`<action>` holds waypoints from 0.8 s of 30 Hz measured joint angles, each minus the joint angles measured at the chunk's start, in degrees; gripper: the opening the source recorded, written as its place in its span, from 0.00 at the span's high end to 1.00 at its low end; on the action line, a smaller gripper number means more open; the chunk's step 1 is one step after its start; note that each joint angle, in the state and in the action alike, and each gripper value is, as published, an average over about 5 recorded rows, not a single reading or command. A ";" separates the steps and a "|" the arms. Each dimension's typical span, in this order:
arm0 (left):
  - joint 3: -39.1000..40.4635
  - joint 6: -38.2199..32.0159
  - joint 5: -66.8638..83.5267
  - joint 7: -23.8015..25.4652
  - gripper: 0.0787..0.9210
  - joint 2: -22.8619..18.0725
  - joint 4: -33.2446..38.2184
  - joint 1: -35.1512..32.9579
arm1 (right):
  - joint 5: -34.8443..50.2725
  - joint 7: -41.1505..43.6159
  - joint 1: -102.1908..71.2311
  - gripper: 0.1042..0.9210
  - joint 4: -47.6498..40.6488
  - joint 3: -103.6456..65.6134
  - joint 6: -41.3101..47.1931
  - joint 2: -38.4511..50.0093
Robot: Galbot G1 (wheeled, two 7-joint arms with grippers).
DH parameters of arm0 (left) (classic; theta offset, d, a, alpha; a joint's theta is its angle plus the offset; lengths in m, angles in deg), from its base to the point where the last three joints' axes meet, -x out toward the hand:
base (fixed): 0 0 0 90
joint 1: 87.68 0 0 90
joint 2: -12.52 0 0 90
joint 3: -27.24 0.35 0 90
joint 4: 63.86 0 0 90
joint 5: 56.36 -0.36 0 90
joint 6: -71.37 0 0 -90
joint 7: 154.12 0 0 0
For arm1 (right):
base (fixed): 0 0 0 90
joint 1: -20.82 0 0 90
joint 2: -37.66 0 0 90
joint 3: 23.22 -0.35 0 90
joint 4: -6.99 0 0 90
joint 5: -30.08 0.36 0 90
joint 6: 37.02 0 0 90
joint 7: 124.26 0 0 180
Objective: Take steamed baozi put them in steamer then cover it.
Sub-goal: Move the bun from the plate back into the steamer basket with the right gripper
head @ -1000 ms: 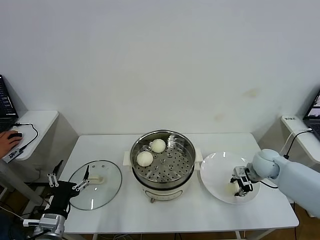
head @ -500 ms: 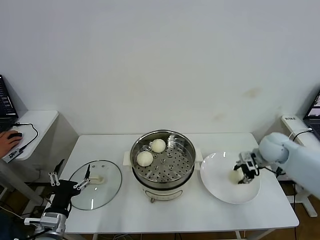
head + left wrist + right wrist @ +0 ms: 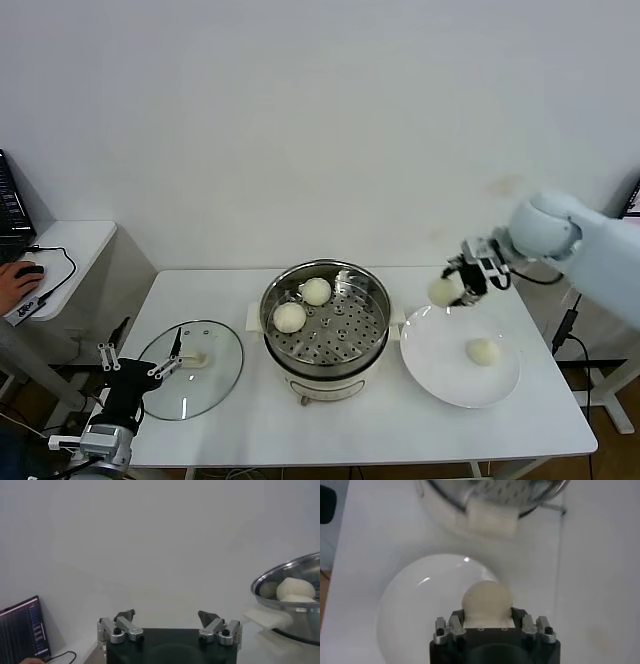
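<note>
The steamer [image 3: 326, 325] stood at the middle of the white table [image 3: 350, 425], lid off, its perforated tray exposed. Two steamed baozi lay inside it, one [image 3: 316, 291] toward the far rim and one [image 3: 290, 317] nearer the rim on the robot's left; the rest of the tray, on the robot's right and near side, was bare metal.

Just to the right of the steamer sat the white plate [image 3: 440, 375], its rim close to the steamer's side handle [image 3: 491, 517]. One baozi [image 3: 484, 351] rested on the plate, right of its centre.

The right gripper [image 3: 462, 281] was raised above the plate's far edge, between plate and wall, and well clear of the steamer's rim. It was clenched on a fourth baozi [image 3: 442, 290]; the right wrist view showed that bun [image 3: 487, 601] wedged between the two fingers, with the plate directly below it and the steamer's edge beyond.

Left of the steamer, the cover [image 3: 191, 369] lay flat on the table with its cream handle [image 3: 197, 357] up, its rim near the table's left edge and a strip of bare table separating it from the steamer. The left gripper [image 3: 136, 372] hung at the table's left corner, beside the cover's outer rim, its fingers [image 3: 123, 625] spread apart and holding nothing.
</note>
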 measured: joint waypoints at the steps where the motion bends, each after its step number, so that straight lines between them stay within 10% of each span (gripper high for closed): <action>1: -0.11 0.00 0.05 0.00 0.12 -0.01 0.02 -0.02 | 0.66 -0.27 1.31 0.40 0.35 0.87 0.16 -0.92; 24: -2.35 0.05 0.44 -0.06 0.12 -1.47 1.49 -0.60 | -0.23 -8.75 4.06 0.41 1.37 13.06 -12.24 -19.25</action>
